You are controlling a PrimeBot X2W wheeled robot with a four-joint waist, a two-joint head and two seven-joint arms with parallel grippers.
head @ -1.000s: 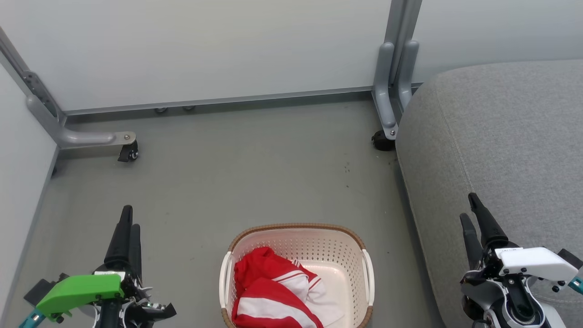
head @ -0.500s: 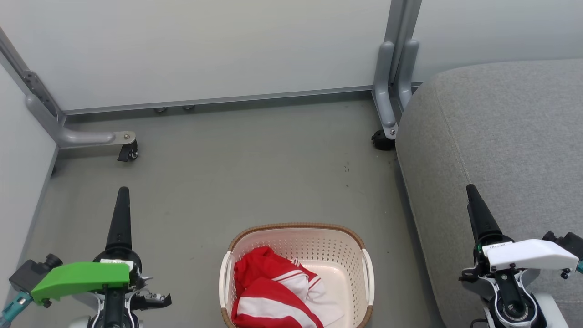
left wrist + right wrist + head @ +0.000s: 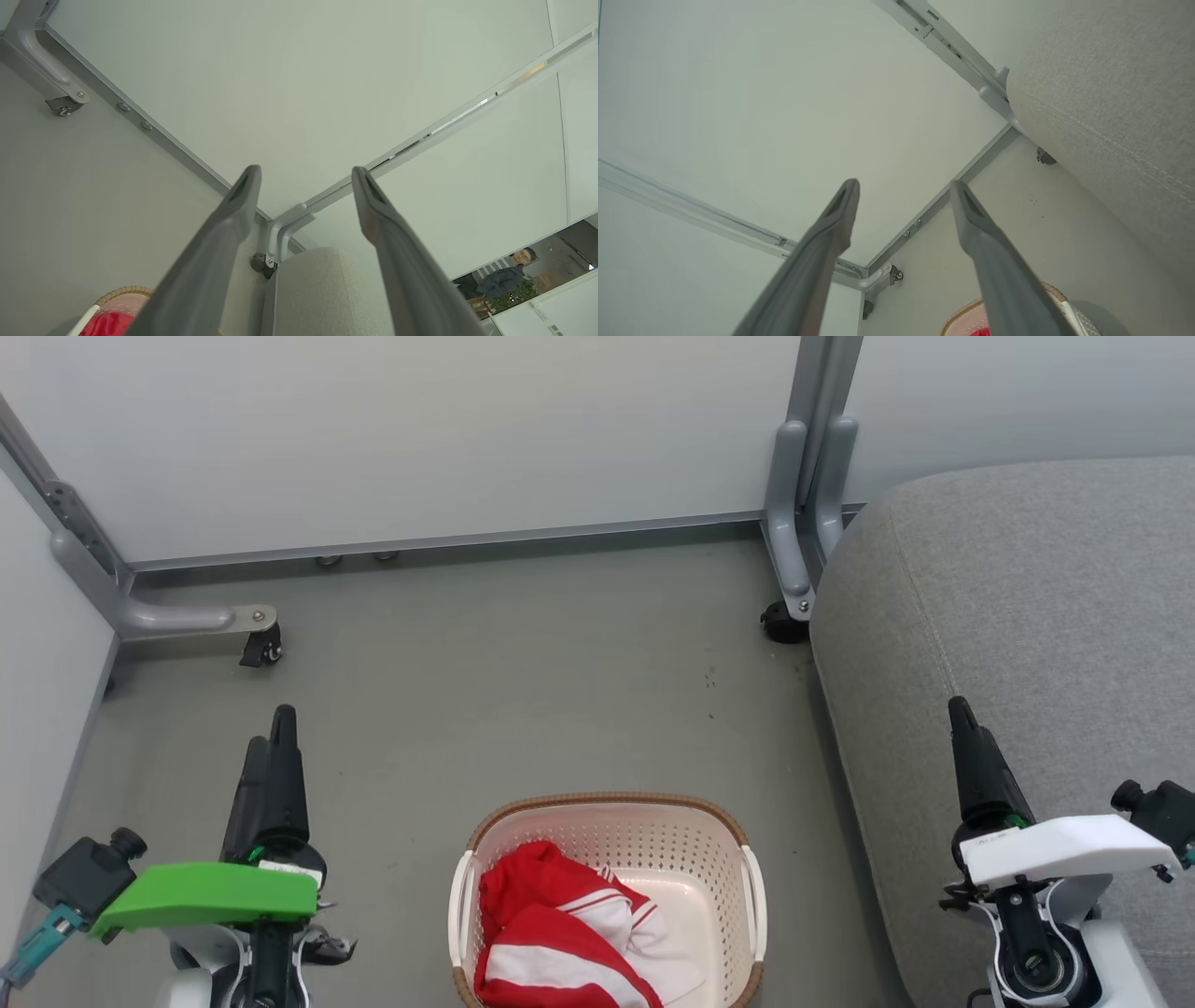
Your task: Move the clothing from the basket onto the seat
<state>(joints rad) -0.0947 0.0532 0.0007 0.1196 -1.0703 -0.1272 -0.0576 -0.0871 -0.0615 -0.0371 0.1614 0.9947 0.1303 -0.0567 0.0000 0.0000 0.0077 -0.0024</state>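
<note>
The cream basket [image 3: 607, 800] with a brown rim stands on the floor at the bottom centre of the head view. The red-and-white clothing [image 3: 560, 933] lies bunched in its left half. The grey seat [image 3: 1046, 597] takes up the right side. My left gripper [image 3: 271, 730] hovers left of the basket, and my right gripper [image 3: 959, 709] hovers over the seat's front edge. In the left wrist view my left gripper [image 3: 306, 170] stands open and empty, above the basket rim [image 3: 117, 295], a scrap of clothing [image 3: 106, 324] and the seat corner [image 3: 317, 289]. My right gripper [image 3: 903, 183] is open and empty beside the seat [image 3: 1111, 93], with the basket rim [image 3: 966, 310] below it.
Pale partition panels close off the back and the left. Their metal feet with casters [image 3: 261, 649] [image 3: 782, 621] rest on the grey floor [image 3: 523, 691]. A person [image 3: 504, 280] is visible beyond a gap in the panels.
Both arms have lifted and turned. The left gripper moved up and slightly right; the right gripper's fingertip rose higher over the seat edge. Basket and clothing have not moved.
</note>
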